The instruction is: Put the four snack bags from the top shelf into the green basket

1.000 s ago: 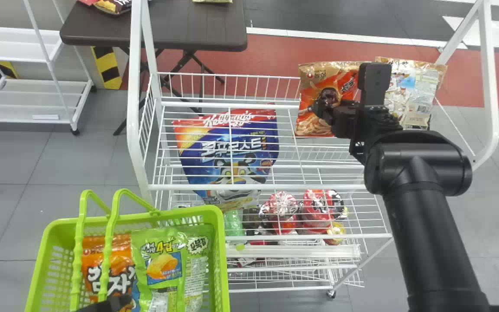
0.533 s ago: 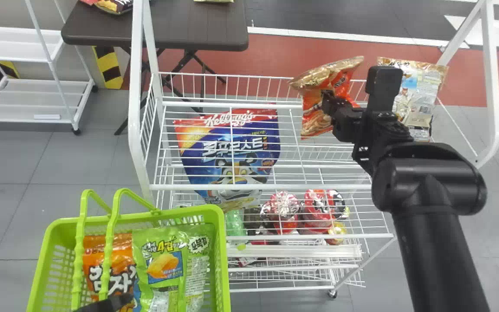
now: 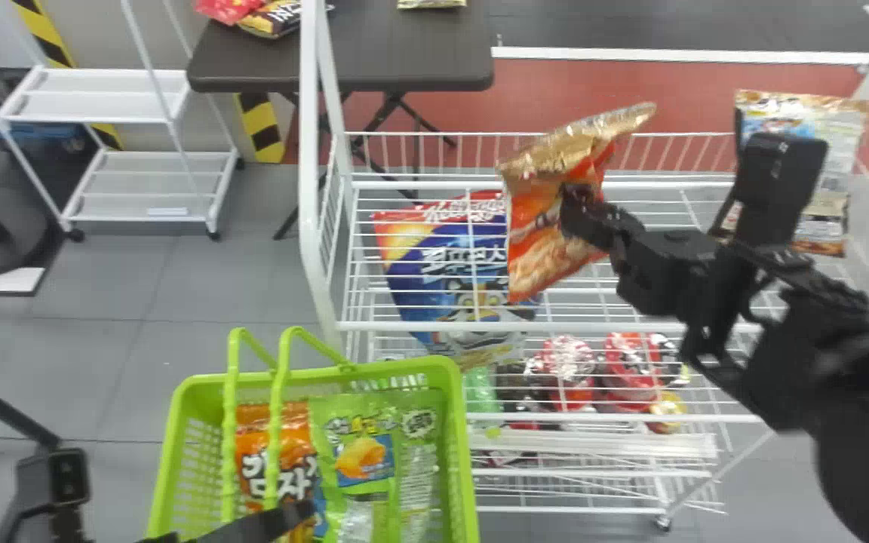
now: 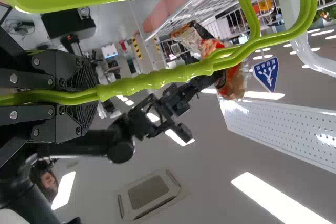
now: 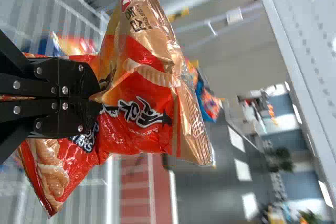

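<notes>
My right gripper [image 3: 578,207] is shut on a red-and-gold snack bag [image 3: 548,226], held over the top wire shelf [image 3: 631,290]. In the right wrist view my right gripper [image 5: 97,98] pinches the creased middle of the bag [image 5: 142,98]. Another snack bag [image 3: 830,177] stands at the shelf's right end, partly behind the arm. The green basket [image 3: 446,377] holds an orange bag [image 3: 280,445] and a green bag [image 3: 363,434]. My left gripper [image 3: 295,516] is at the basket's near side; in the left wrist view my left gripper [image 4: 97,95] is shut on its handle [image 4: 152,80].
A large blue-and-red bag [image 3: 442,279] shows through the wire at the rack's left. The white frame post [image 3: 314,188] rises between rack and open floor. Red packages [image 3: 627,369] lie on a lower level. A dark table [image 3: 404,60] stands behind.
The head view has swung left, shifting the scene rightward. Relative to the rack, the right gripper has carried the red-and-gold bag leftward and nearer, and the bag has turned more edge-on.
</notes>
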`<act>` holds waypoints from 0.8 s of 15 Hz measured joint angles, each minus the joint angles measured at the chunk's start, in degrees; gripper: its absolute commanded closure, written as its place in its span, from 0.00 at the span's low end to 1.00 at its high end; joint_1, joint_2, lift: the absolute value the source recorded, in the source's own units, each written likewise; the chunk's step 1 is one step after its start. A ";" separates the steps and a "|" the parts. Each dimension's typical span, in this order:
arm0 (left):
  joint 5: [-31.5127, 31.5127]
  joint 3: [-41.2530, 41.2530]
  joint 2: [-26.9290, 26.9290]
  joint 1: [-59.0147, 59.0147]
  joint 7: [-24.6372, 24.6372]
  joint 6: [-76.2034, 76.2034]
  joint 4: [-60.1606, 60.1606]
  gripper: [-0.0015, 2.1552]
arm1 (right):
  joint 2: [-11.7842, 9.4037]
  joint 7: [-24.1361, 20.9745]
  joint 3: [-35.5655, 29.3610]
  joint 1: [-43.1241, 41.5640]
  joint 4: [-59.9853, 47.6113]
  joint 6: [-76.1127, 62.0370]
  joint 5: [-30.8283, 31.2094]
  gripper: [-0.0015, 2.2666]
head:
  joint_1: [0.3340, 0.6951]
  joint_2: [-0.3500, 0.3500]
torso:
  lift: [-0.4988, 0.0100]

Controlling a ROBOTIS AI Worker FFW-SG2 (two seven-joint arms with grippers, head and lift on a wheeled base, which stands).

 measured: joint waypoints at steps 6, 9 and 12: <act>0.00 -0.38 0.24 -0.42 0.00 0.17 0.04 1.00 | -0.46 8.26 4.52 9.24 -5.58 9.08 -9.64 1.00 | 1.00 0.96 | 0.98; 0.06 -0.54 0.35 -0.38 0.00 0.18 0.03 1.00 | -0.50 10.18 5.43 9.58 -0.23 9.49 -13.30 1.00 | 1.00 1.00 | 0.98; 0.09 -0.64 0.37 -0.45 0.00 0.33 -0.13 1.00 | -0.53 13.21 5.88 7.91 8.55 9.49 -15.82 1.00 | 1.00 1.00 | 0.98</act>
